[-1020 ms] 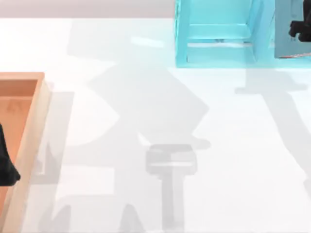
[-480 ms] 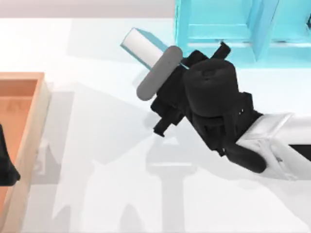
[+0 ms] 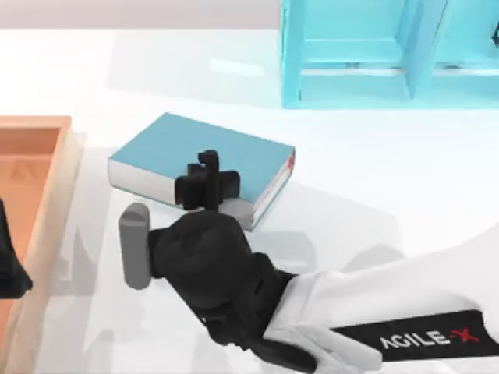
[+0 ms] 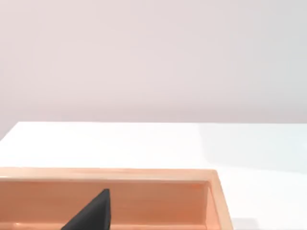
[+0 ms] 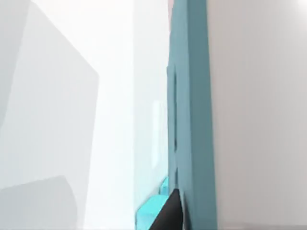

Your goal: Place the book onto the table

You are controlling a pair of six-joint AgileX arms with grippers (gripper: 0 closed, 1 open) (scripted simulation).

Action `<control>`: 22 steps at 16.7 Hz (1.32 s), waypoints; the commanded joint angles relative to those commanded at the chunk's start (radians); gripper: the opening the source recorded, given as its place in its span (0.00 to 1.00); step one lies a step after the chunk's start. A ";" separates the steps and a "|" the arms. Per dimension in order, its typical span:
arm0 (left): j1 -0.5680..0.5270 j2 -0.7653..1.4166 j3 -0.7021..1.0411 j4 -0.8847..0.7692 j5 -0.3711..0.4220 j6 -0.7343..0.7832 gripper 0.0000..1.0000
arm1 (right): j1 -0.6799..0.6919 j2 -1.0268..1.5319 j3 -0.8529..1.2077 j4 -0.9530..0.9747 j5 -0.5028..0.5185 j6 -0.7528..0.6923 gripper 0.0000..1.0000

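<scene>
The white table (image 3: 374,195) spreads under the whole scene, with the light-blue shelf unit (image 3: 351,54) at its far edge and the orange-brown wooden tray (image 3: 35,202) at the top view's left. Half a second ago my right arm was still swinging the book out beside the shelf, high and on edge; now the book (image 3: 179,152) lies flat, cover up, between tray and shelf, near the middle-left of the table, apart from both. My right gripper (image 3: 207,187) sits on the book's near long edge, its fingers clamped across cover and pages, so I judge I still have hold of it. Whether the book's underside fully touches the table I cannot tell from above, though it looks very close. In my reading the carry is nearly over and only a little lowering, the release and retreat are left. My left gripper (image 3: 9,269) stays parked over the tray, and I cannot tell how its fingers stand.
</scene>
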 joint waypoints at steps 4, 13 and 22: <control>0.000 0.000 0.000 0.000 0.000 0.000 1.00 | 0.018 0.022 0.012 0.012 0.037 -0.051 0.00; 0.000 0.000 0.000 0.000 0.000 0.000 1.00 | 0.028 0.012 0.001 0.007 0.047 -0.045 0.00; 0.000 0.000 0.000 0.000 0.000 0.000 1.00 | 0.026 0.086 -0.020 0.093 0.047 -0.043 0.00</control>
